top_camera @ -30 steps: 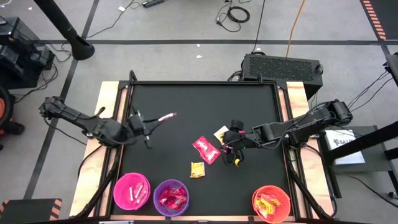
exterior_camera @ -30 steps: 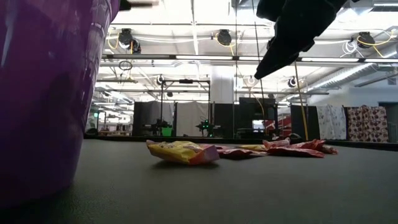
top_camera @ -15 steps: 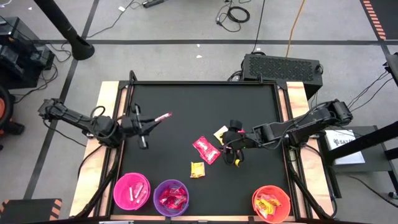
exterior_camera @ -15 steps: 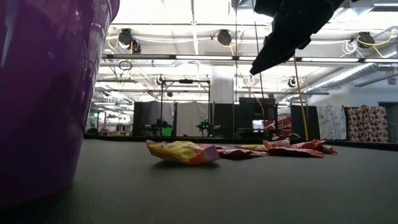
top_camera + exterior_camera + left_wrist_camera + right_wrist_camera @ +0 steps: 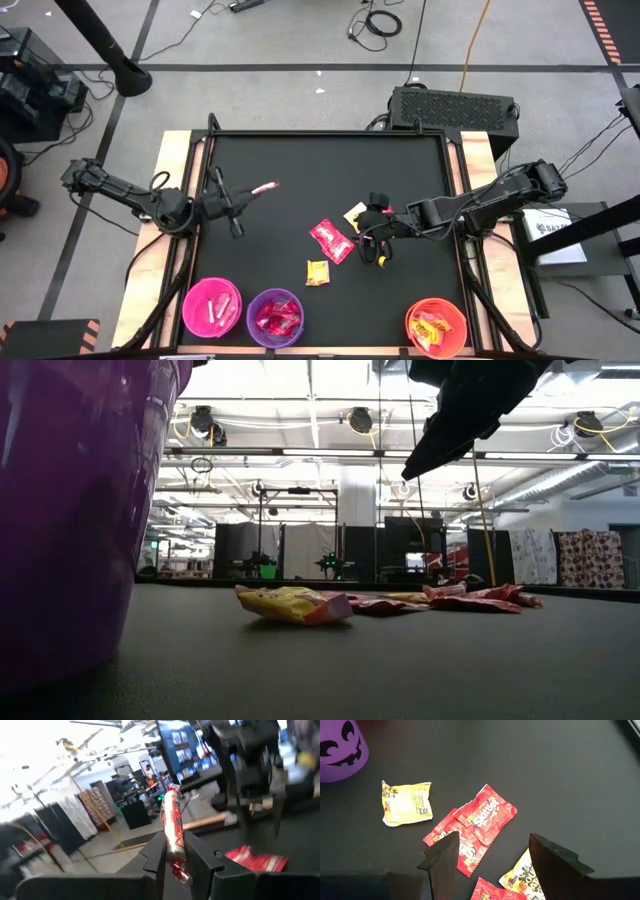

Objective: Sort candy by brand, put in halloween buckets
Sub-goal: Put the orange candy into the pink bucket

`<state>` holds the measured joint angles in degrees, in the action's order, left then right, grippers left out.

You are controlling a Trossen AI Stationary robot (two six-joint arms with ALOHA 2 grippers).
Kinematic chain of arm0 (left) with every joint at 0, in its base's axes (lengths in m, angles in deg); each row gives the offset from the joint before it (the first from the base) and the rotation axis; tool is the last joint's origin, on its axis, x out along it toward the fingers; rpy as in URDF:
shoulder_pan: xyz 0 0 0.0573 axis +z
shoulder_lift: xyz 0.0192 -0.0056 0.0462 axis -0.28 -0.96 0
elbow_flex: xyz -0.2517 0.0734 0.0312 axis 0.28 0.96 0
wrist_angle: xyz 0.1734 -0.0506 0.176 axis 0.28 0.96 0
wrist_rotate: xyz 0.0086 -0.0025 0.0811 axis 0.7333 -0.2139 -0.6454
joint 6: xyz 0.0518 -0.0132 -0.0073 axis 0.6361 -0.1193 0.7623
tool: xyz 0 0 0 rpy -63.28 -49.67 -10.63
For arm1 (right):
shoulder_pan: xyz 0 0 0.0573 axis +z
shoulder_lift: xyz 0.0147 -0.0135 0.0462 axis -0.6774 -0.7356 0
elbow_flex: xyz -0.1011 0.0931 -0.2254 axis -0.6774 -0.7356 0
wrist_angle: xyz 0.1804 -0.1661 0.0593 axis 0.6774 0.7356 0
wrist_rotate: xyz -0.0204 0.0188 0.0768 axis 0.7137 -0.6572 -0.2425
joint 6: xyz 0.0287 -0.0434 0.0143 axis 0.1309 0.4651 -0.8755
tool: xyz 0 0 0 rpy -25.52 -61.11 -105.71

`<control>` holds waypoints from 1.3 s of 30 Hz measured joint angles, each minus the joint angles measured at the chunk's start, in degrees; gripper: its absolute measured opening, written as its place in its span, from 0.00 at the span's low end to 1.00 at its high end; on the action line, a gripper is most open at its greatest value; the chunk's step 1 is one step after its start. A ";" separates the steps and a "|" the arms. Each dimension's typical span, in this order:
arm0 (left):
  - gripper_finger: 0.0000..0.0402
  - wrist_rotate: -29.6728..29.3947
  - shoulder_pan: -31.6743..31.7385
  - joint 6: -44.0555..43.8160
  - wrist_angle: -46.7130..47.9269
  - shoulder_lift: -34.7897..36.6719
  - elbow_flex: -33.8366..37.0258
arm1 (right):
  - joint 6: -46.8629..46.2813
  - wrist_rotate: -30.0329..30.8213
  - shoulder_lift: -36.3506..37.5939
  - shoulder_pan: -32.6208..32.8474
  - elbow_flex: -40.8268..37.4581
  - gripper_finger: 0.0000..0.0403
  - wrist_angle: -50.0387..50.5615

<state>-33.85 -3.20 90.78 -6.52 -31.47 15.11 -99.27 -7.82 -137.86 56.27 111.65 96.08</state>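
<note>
The black table [image 5: 330,160] takes most of the floor here, and both arms reach over it from the two sides. The left arm [image 5: 120,192] comes in low from the left edge, bent at the elbow, with its wrist stretched toward the middle; the left gripper [image 5: 240,195] is clamped on a pale pink-white roll [image 5: 172,822], which sticks out past the fingers and is lifted above the table. The right arm [image 5: 500,200] lies almost flat from the right edge toward the centre, and the right gripper [image 5: 372,240] hangs over the loose candy with its fingers [image 5: 442,857] spread wide and holding nothing. Three buckets stand in a row at the near edge: the pink bucket [image 5: 212,306] at the left with pale pieces inside, the purple bucket [image 5: 275,317] just beside it with red packets inside, and the orange bucket [image 5: 437,326] well apart at the right with yellow packets inside. On the table, between the grippers and the buckets, two red packets [image 5: 480,822] lie overlapping under the right gripper. One yellow packet [image 5: 317,272] lies apart from them toward the purple bucket, and another yellow packet [image 5: 354,214] is partly under the right gripper.
</note>
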 joint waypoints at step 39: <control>0.15 24.89 -0.17 -49.38 13.06 -0.24 -0.63 | -0.08 0.00 0.02 -0.02 -0.02 0.57 0.07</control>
<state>-8.96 -3.38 41.40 6.54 -31.71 14.48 -99.35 -7.82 -137.83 56.25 111.62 96.15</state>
